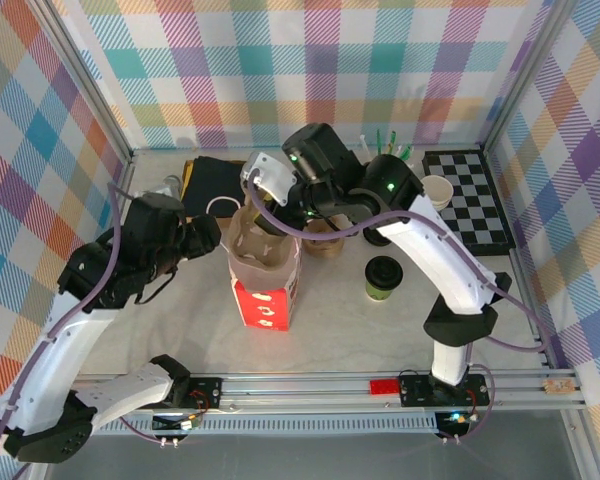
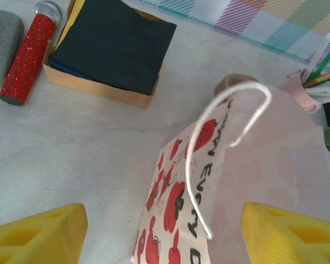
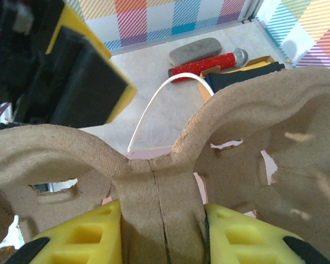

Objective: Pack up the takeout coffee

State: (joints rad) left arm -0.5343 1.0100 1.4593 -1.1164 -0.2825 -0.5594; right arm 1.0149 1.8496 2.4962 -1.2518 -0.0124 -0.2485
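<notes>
The takeout coffee (image 1: 384, 277), a green-banded cup with a black lid, stands on the table right of the bag. A paper bag (image 1: 267, 295) with red print stands upright in the middle. My right gripper (image 3: 162, 231) is shut on the centre ridge of a brown cardboard cup carrier (image 3: 247, 137), held in the bag's mouth (image 1: 260, 240). My left gripper (image 2: 165, 236) is open, its yellow fingers either side of the bag's top edge (image 2: 170, 220) and its white cord handle (image 2: 188, 165), touching neither.
A box of black napkins (image 2: 110, 44), a red glitter microphone (image 2: 30, 52) and a grey block (image 2: 3, 38) lie at the back left. A pink cup of straws (image 2: 313, 82), a white-rimmed cup (image 1: 438, 190) and a chessboard (image 1: 470, 200) stand at the back right.
</notes>
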